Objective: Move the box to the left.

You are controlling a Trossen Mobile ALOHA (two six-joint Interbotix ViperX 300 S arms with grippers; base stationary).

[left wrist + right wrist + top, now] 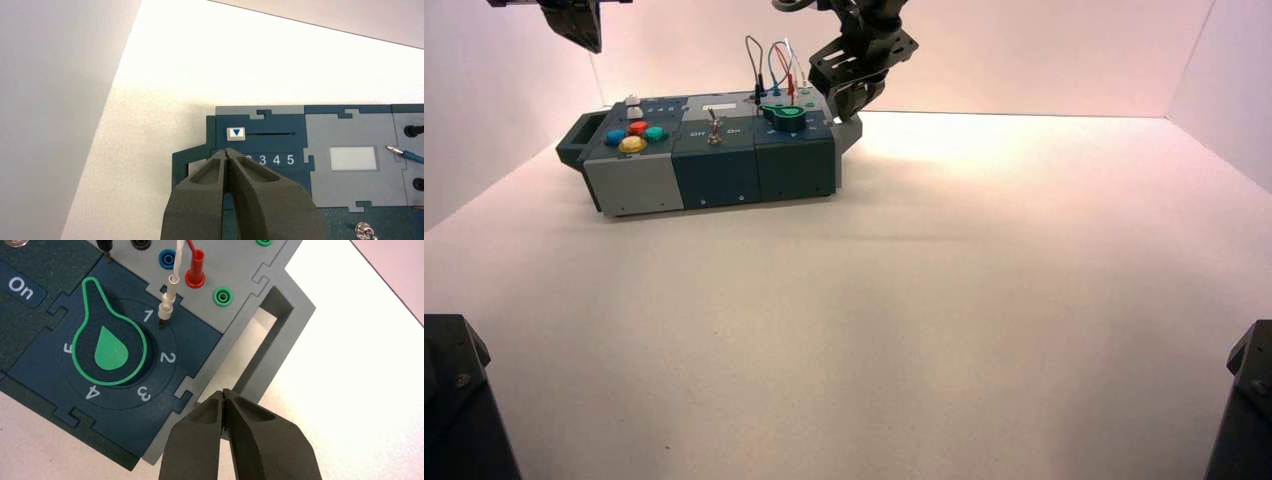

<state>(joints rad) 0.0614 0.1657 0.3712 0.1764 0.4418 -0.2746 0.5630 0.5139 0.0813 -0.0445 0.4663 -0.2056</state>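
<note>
Black mounts [462, 400] flank the near part of the work surface [874, 340]. Caution: if we push off-centre at one end only, the box [718, 182] may pivot instead of travelling left; if our fingertips ride up, they may slip over the grey end handle [280, 340]. We locate the box at the far left. The right gripper [224, 391], closed and empty, is at its right-end handle; we cannot confirm contact. The left gripper [226, 150], also closed and empty, hangs over its left end.
</note>
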